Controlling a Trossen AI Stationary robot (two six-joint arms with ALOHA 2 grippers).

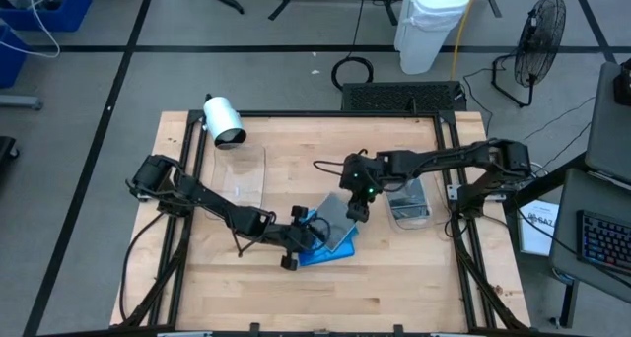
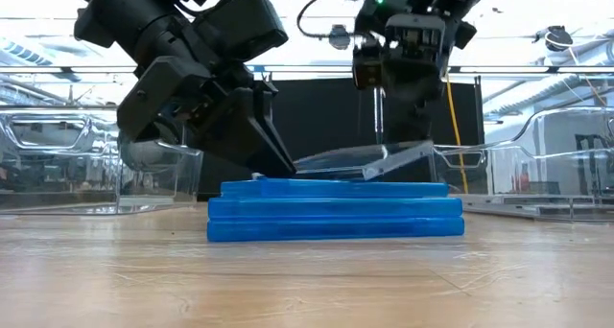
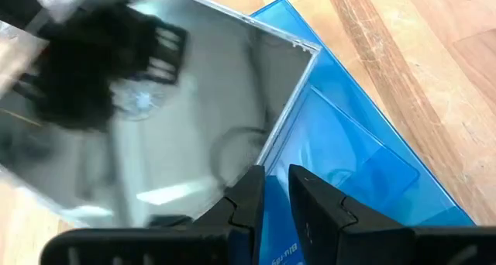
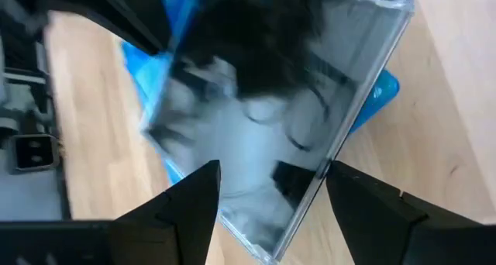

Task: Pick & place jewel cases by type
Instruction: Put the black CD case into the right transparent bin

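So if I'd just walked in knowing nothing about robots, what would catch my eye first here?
Probably the bright blue jewel cases, stacked flat in the middle of the wooden table. Both dark arms meet right over them: the right gripper is open above the raised edge of a tilted grey jewel case resting on the stack, while the left gripper presses at the stack's edge, fingers nearly closed. Clear plastic tubs sit off to the sides.

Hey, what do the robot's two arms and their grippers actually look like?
Both arms are black, jointed and slim. The left gripper and right gripper each end in two dark, wedge-shaped fingers. A green light glows near the right wrist, and a thin black cable loops beside it.
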